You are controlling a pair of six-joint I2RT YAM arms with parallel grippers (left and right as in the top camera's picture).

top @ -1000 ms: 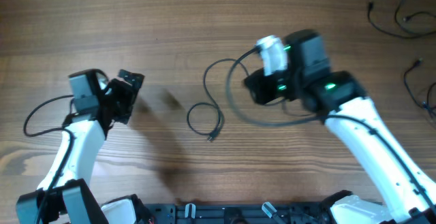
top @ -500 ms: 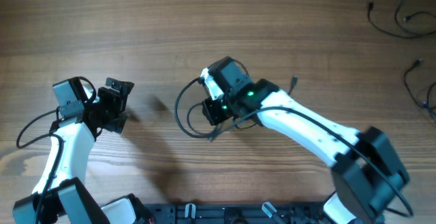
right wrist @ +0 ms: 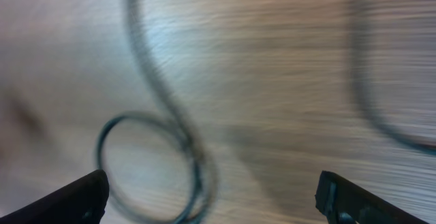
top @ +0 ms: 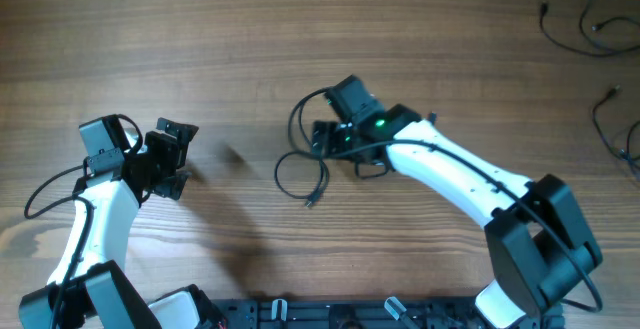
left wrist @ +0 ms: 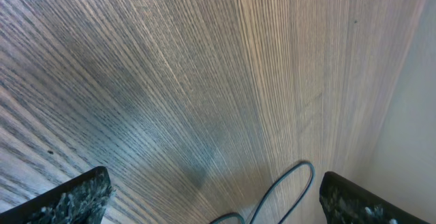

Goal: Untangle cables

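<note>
Here the right gripper [top: 322, 139] stands released, its two fingers spread wide in the right wrist view [right wrist: 214, 207], one at each lower corner, with nothing caught between them. It hangs low over the wooden tabletop [top: 200, 29] near the middle, pointing toward the left arm. Directly beneath and just beside it lies the cable [top: 277, 172], a thin black cord resting loose on the wood. In the overhead view the cable forms a small round loop in front of the right gripper, ending in a short plug tail, while a wider arc curves up and around behind the fingers. The right wrist camera shows the same cable [right wrist: 101, 146] blurred: a small ring at lower left, a strand rising from it to the top edge, and another curve at the far right.

The left gripper [top: 178, 157] is also released, with fingers wide apart in the left wrist view [left wrist: 218, 207] and nothing held between them. It sits well apart from the cable, on the left side of the tabletop, facing it. A bend of the cable [left wrist: 305, 163] shows at the bottom of that view.

Other cables [top: 572, 31], thin and black, lie at the far right edge of the tabletop, well away from both arms.
</note>
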